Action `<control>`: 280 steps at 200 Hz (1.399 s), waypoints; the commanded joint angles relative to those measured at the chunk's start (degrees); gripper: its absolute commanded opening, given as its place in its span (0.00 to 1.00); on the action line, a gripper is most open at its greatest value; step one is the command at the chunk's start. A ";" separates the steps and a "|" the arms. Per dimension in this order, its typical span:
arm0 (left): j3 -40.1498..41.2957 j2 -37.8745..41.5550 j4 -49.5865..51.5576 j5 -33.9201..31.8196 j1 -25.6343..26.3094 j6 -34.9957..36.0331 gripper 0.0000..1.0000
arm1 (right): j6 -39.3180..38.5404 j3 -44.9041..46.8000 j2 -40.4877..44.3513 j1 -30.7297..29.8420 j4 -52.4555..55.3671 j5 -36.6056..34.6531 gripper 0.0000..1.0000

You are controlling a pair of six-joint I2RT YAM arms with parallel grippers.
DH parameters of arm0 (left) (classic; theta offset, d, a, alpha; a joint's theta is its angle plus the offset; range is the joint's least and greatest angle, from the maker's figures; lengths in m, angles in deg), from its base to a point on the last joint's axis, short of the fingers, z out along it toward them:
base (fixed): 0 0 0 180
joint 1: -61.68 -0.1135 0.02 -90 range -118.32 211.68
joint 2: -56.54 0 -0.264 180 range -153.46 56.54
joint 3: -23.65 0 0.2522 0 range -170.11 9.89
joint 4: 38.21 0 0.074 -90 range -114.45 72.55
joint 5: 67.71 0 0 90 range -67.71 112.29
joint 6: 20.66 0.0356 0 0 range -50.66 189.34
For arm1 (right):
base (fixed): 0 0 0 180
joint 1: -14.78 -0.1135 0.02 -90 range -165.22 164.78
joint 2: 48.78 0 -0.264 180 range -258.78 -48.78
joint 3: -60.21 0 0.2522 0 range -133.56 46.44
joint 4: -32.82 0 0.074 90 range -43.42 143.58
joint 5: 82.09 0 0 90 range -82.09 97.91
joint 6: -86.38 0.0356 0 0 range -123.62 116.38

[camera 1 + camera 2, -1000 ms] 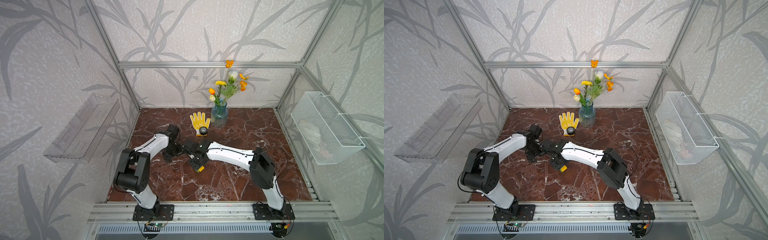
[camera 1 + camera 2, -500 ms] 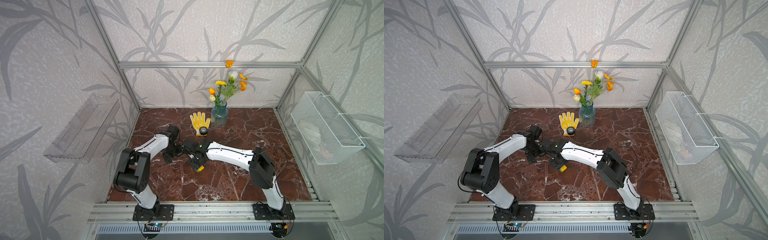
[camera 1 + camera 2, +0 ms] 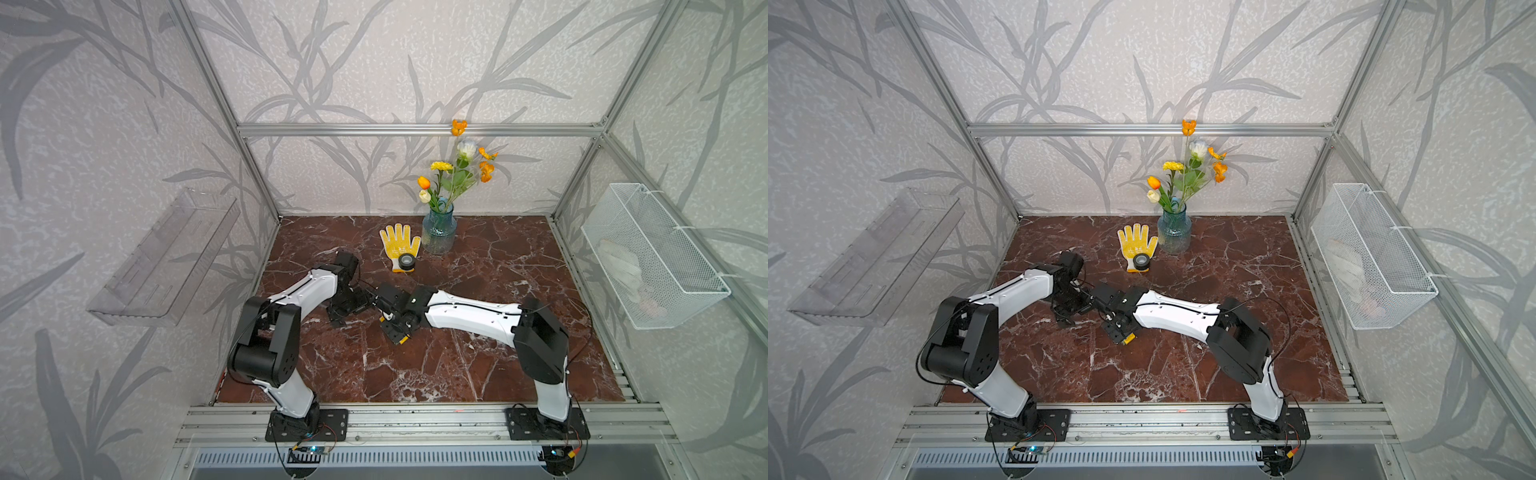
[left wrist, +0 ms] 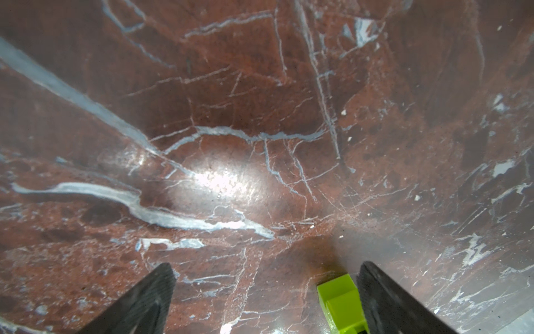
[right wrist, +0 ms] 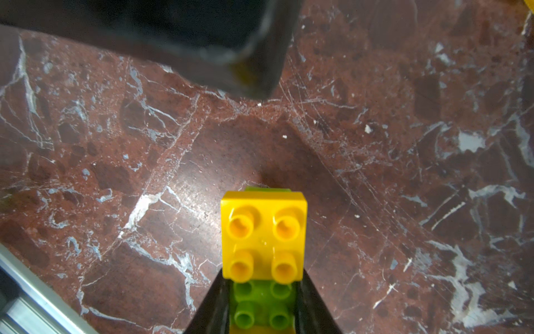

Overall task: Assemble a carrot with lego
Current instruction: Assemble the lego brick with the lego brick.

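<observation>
My right gripper [image 5: 262, 277] is shut on the carrot, a small stack with a yellow-orange square brick [image 5: 263, 231] over a lime-green brick [image 5: 261, 303]; the black fingers [image 5: 213, 306] press the green part from both sides. In both top views that gripper [image 3: 397, 330] hangs low over the marble mid-table, with the yellow end [image 3: 1128, 340] showing. My left gripper [image 4: 265, 271] stands open just beside it [image 3: 347, 305]. The carrot's lime-green brick [image 4: 342, 303] shows between the jaws, close to one finger [image 4: 390, 300].
A yellow glove [image 3: 400, 245] with a black tape roll [image 3: 406, 262] on it lies at the back, beside a glass vase of flowers [image 3: 438, 232]. A wire basket [image 3: 652, 257] hangs on the right wall and a clear shelf [image 3: 166, 257] on the left wall.
</observation>
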 commanded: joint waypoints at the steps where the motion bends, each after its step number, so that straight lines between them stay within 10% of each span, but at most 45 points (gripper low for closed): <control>1: 1.00 1.10 -0.65 0.77 -0.16 -0.59 0.99 | 0.10 1.84 -1.35 0.15 0.17 0.67 0.31; 280: 2.69 0.34 -2.77 3.06 0.02 -1.36 0.99 | 2.29 3.32 -2.69 -0.41 3.27 -0.13 0.31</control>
